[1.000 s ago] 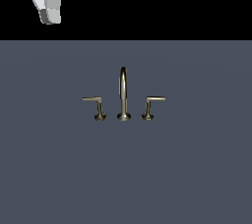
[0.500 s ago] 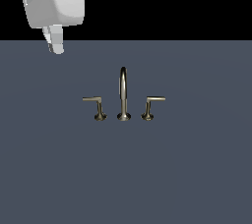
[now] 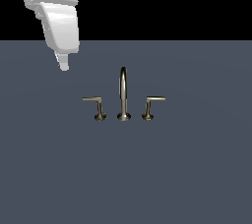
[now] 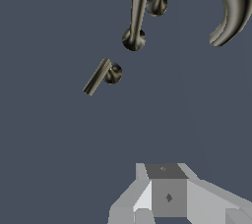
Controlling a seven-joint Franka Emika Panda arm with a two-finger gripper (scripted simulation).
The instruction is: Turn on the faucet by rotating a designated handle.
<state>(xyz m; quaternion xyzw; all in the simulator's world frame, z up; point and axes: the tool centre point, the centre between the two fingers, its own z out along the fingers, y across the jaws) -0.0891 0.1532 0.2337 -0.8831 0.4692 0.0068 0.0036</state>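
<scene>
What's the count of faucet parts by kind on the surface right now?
Lever handles: 2, the designated handle with its arm to the exterior view's left, and the other handle with its arm to the right
Gooseneck spout: 1
Total: 3

White arm comes down from the top edge at the exterior view's left, wrist housing slanting down and slightly rightward. Gripper (image 3: 64,64) hangs at the lower end, tip pointing down, up in the air over the far-left part of the scene. Only one narrow fingertip (image 3: 64,66) shows in the exterior view, so jaw gap can't be read there. Wrist view shows grey and white gripper body (image 4: 167,196) w/ fingers cut off by frame edge; open or closed: can't tell.
</scene>
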